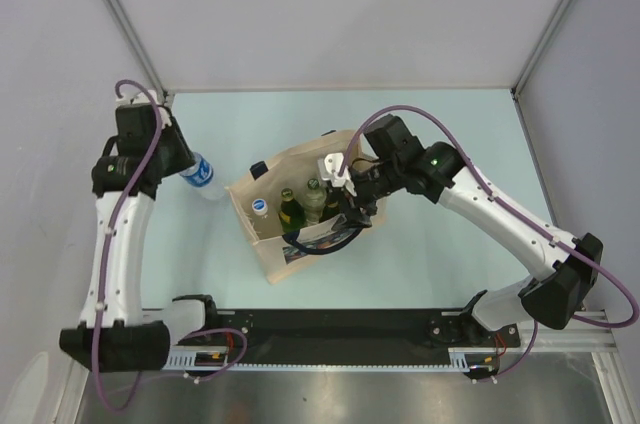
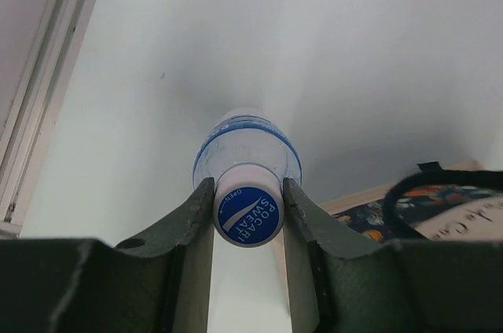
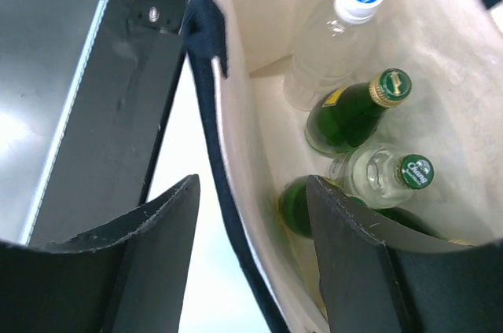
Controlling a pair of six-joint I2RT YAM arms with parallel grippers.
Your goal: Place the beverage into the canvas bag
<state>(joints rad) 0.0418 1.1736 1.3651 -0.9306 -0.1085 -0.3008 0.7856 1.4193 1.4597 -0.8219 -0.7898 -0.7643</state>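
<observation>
The beverage is a clear plastic bottle [image 1: 205,177] with a blue label and a blue Pocari Sweat cap [image 2: 248,215]. It is to the left of the canvas bag [image 1: 262,242]. My left gripper [image 1: 186,168] is shut on the bottle's cap end, seen in the left wrist view [image 2: 247,185]. The beige bag stands open at the table's middle with navy trim [image 3: 206,34]. My right gripper [image 3: 253,184] is open and straddles the bag's near wall, one finger inside and one outside; it also shows in the top view [image 1: 350,206].
Inside the bag stand a clear bottle with a blue cap [image 3: 330,34], a green bottle with a gold cap [image 3: 354,113] and a clear bottle with a green cap [image 3: 381,174]. A black rail [image 1: 330,329] runs along the near table edge. White walls enclose the table.
</observation>
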